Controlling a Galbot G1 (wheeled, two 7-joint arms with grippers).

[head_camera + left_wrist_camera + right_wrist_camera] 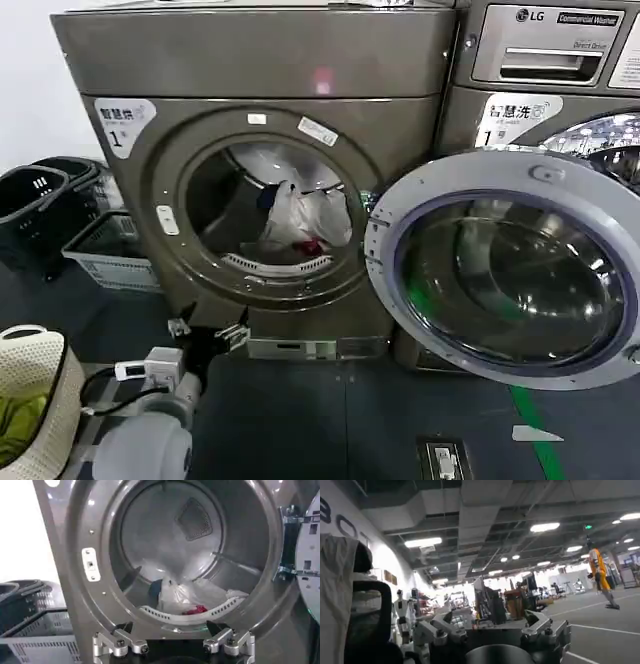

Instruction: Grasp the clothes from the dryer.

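Clothes (pixel 305 218), one bundle, inside dryer (pixel 140 200); left gripper (pixel 172 644) open outside.

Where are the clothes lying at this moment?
In the head view the clothes lie inside the drum of the dryer, low at the open porthole, left of the swung-open glass door.

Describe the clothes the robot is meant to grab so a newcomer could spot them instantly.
Find the big bronze-grey dryer with its round door swung open. Inside the drum, at the bottom, lie the clothes: a crumpled white and pale grey bundle. A small red piece at its base marks it out from the bare metal drum.
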